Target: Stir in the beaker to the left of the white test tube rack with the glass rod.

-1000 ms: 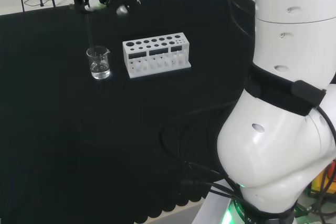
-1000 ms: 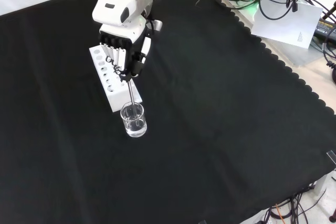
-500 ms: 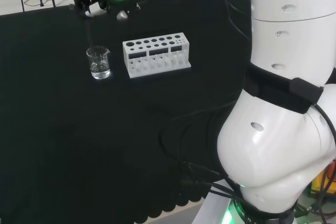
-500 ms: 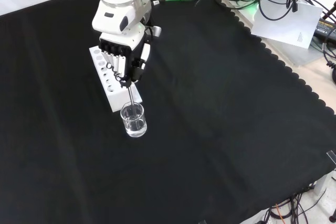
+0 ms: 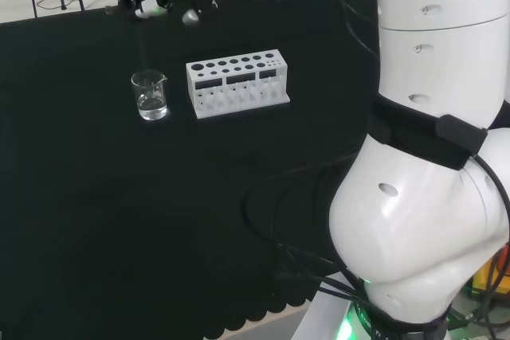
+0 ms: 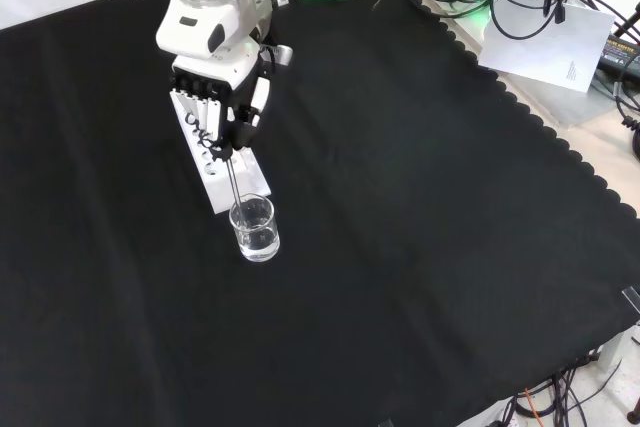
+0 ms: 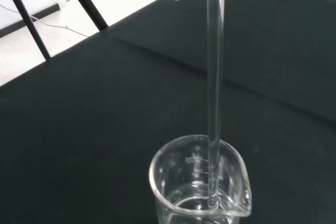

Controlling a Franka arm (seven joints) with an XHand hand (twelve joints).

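Note:
A clear glass beaker [image 5: 150,95] with some water stands just left of the white test tube rack [image 5: 237,84] in the head view. The hand [image 6: 215,87] hangs above the rack [image 6: 254,181] in the front view, its fingers curled round the top of the glass rod [image 6: 233,182]. From the hand the rod slants down into the beaker [image 6: 254,228]. In the wrist view the rod [image 7: 212,77] stands nearly upright, and its lower end is inside the beaker [image 7: 199,182] near the rim's spout side, about at the water. In the head view the hand [image 5: 147,7] is at the top, behind the beaker.
Black cloth covers the bench around the beaker and rack. Black cables lie on the cloth near the arm's base in the head view. A scalloped cloth edge, cables and a paper sheet [image 6: 555,47] lie at the front view's right.
The hand has shifted left and a little down in the front view, carrying the rod's top with it. The rod now slants more, with its lower end still in the beaker.

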